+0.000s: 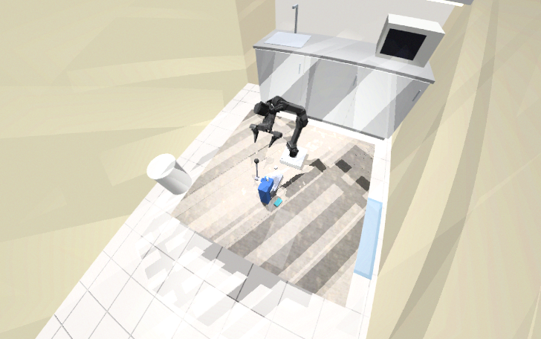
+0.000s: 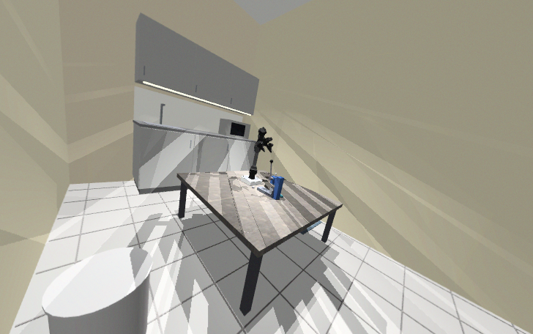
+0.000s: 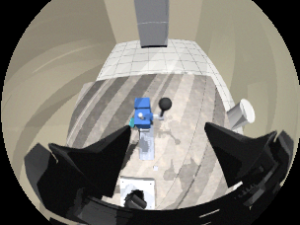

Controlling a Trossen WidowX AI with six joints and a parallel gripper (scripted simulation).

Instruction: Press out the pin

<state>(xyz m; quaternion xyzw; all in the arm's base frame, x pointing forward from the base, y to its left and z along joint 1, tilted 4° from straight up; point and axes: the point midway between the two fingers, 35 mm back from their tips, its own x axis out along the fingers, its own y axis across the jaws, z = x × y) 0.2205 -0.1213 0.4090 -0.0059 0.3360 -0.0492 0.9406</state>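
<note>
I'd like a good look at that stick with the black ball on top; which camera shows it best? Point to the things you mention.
The top view: the lever [image 1: 256, 160] [image 2: 271, 161] [image 3: 165, 104] stands upright, full length. Exterior shows it small; wrist mostly its ball.

Press [image 1: 264, 190] [image 2: 277, 187] [image 3: 142, 112] blue, its lever knob [image 1: 256, 160] [image 2: 271, 161] [image 3: 165, 104] black; small piece [image 1: 278, 201] [image 3: 132, 122] by the press teal; arm [image 1: 300, 120] [image 2: 255, 157] black, base plate [image 1: 298, 163] [image 2: 246, 182] [image 3: 151, 183] white. Tabletop [image 1: 255, 235] [image 2: 236, 204] [image 3: 192, 94] brown-grey with light and dark stripes; floor [image 1: 103, 287] [image 2: 98, 220] [image 3: 168, 54] white with a dark-lined tile grid; counter [image 1: 343, 53] [image 2: 176, 129] grey, faucet [image 1: 296, 19] [image 2: 161, 113] near its back edge grey, oven-like box [image 1: 435, 38] [image 2: 225, 126] at its right-hand corner pale with a black front panel.
</note>
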